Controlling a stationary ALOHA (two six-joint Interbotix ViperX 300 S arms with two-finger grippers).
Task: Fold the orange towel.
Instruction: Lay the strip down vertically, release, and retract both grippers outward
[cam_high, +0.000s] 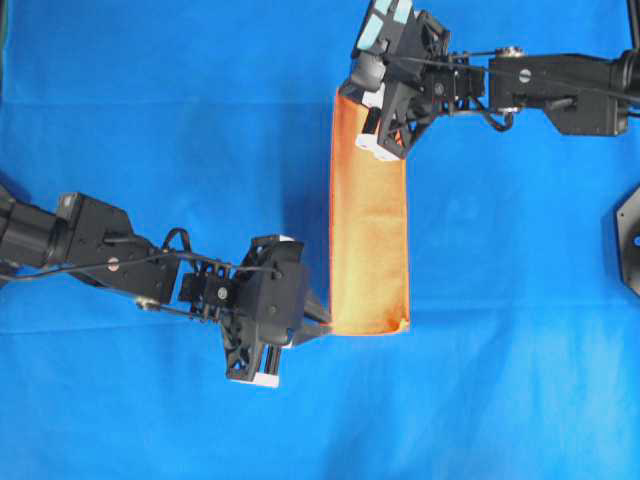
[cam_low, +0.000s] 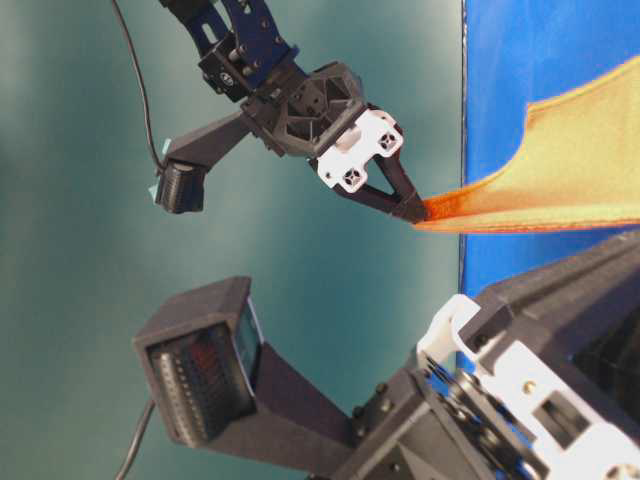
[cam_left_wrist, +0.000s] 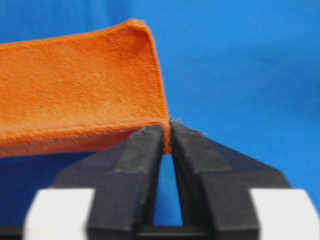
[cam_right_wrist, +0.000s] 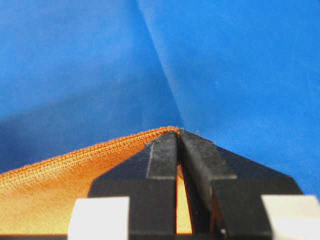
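Note:
The orange towel (cam_high: 370, 220) shows as a narrow upright strip on the blue cloth in the overhead view. My left gripper (cam_high: 325, 322) is shut on its near left corner; the left wrist view shows the jaws (cam_left_wrist: 167, 132) pinching the towel (cam_left_wrist: 80, 95), which runs off to the left. My right gripper (cam_high: 345, 112) is shut on the far left corner; in the right wrist view the tips (cam_right_wrist: 178, 134) hold the hemmed edge of the towel (cam_right_wrist: 60, 175). The edge between the grippers is raised off the cloth. The table-level view shows a pinched corner of the towel (cam_low: 560, 170) held in the air.
The blue cloth (cam_high: 150, 120) covers the whole table and has a crease (cam_right_wrist: 160, 65). A black fixture (cam_high: 628, 240) sits at the right edge. The left arm (cam_high: 90, 245) reaches in from the left and the right arm (cam_high: 560, 85) from the upper right.

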